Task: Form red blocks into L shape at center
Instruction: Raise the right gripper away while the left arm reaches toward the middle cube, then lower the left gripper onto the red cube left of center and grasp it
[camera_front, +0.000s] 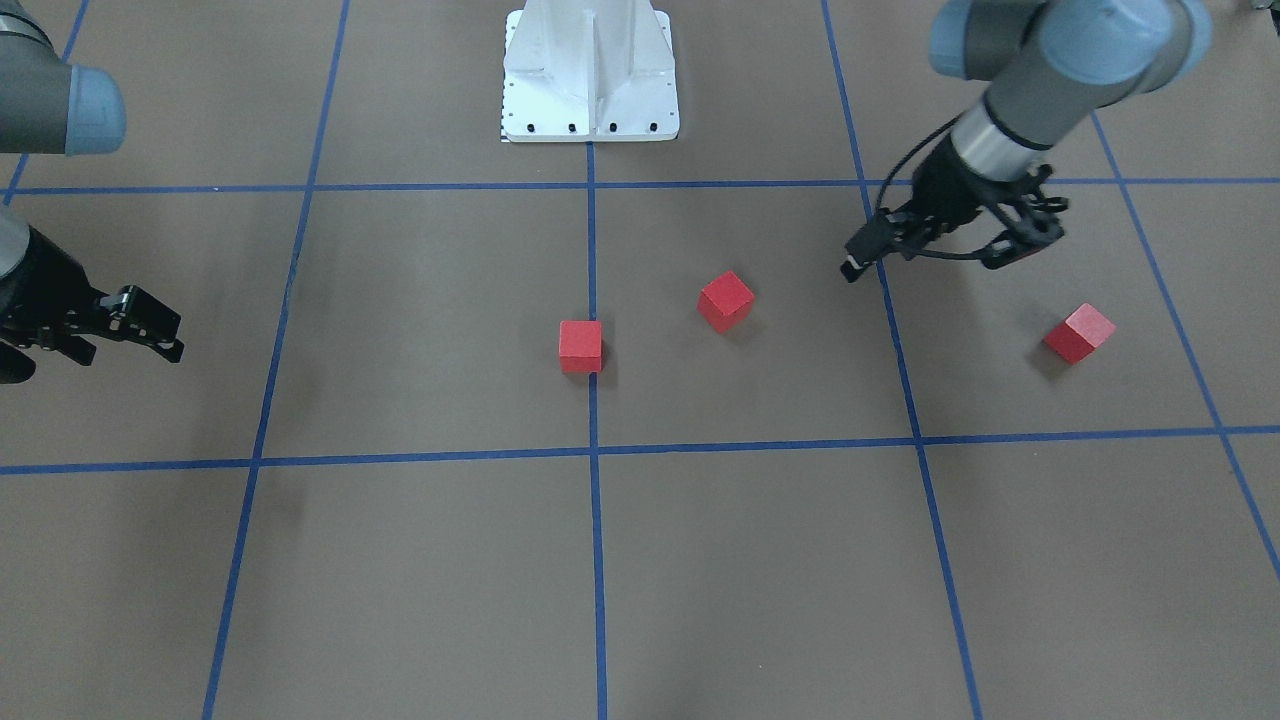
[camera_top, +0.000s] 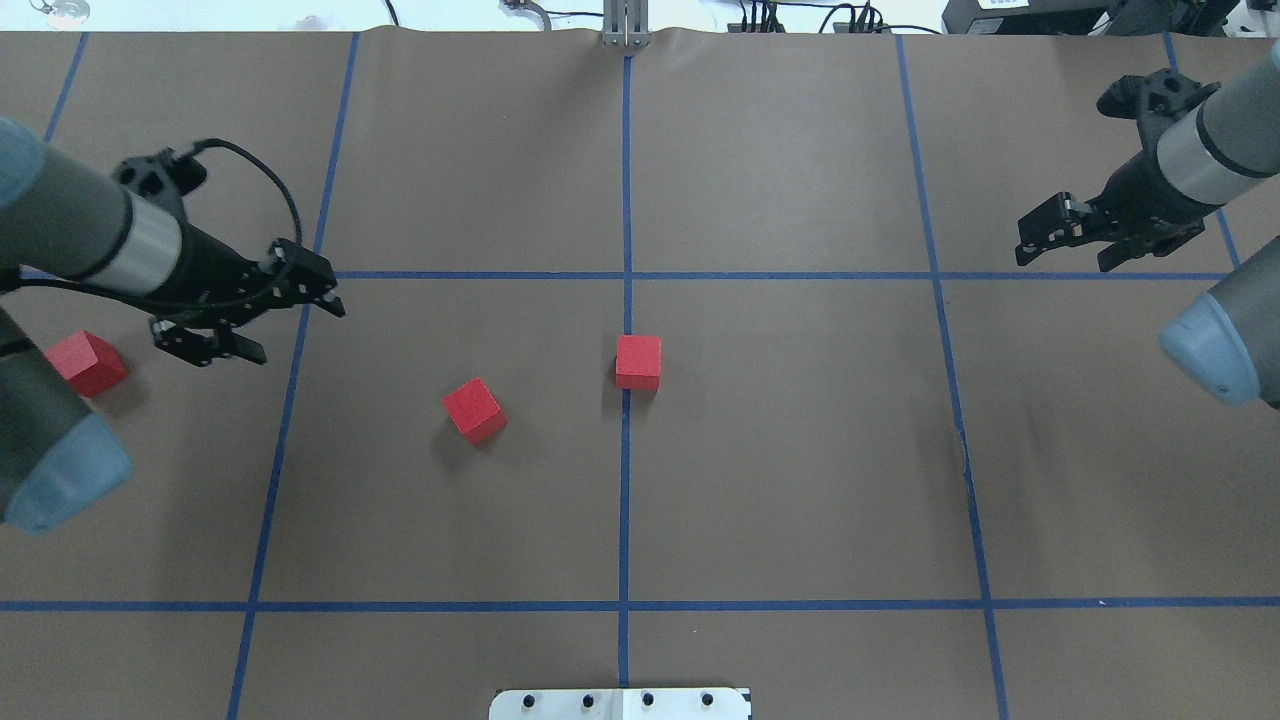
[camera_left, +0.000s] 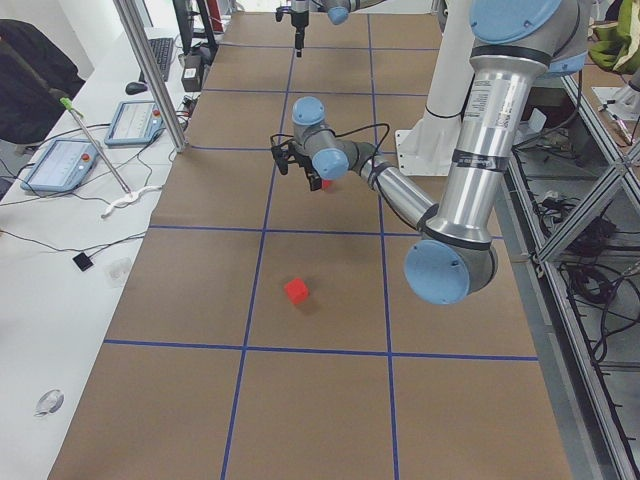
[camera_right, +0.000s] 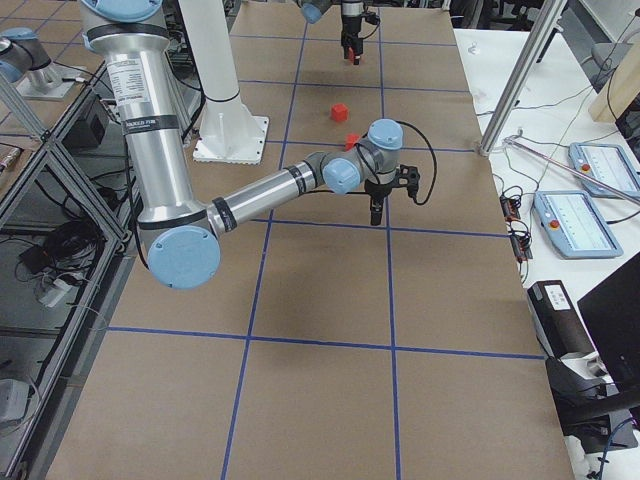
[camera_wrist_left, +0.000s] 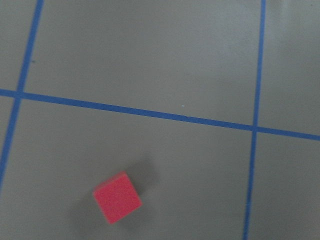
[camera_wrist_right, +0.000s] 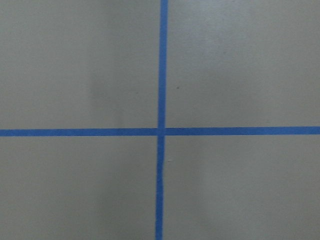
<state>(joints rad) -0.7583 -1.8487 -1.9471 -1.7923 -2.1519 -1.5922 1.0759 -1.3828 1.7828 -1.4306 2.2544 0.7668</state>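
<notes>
Three red blocks lie apart on the brown floor. One (camera_top: 638, 361) (camera_front: 580, 345) sits on the middle vertical tape line at the center (camera_top: 626, 460). A second (camera_top: 475, 410) (camera_front: 726, 300) lies tilted to the robot's left of it. The third (camera_top: 88, 362) (camera_front: 1079, 332) lies far out on the robot's left. My left gripper (camera_top: 300, 333) (camera_front: 925, 265) is open and empty, above the floor between the second and third blocks. One red block (camera_wrist_left: 117, 197) shows in the left wrist view. My right gripper (camera_top: 1065, 260) (camera_front: 130, 352) is open and empty, far from all blocks.
The white robot base plate (camera_front: 590, 110) (camera_top: 620, 703) stands at the robot's edge of the floor. Blue tape lines (camera_wrist_right: 161, 131) mark large squares. Tablets and cables lie on the side benches (camera_left: 70, 160).
</notes>
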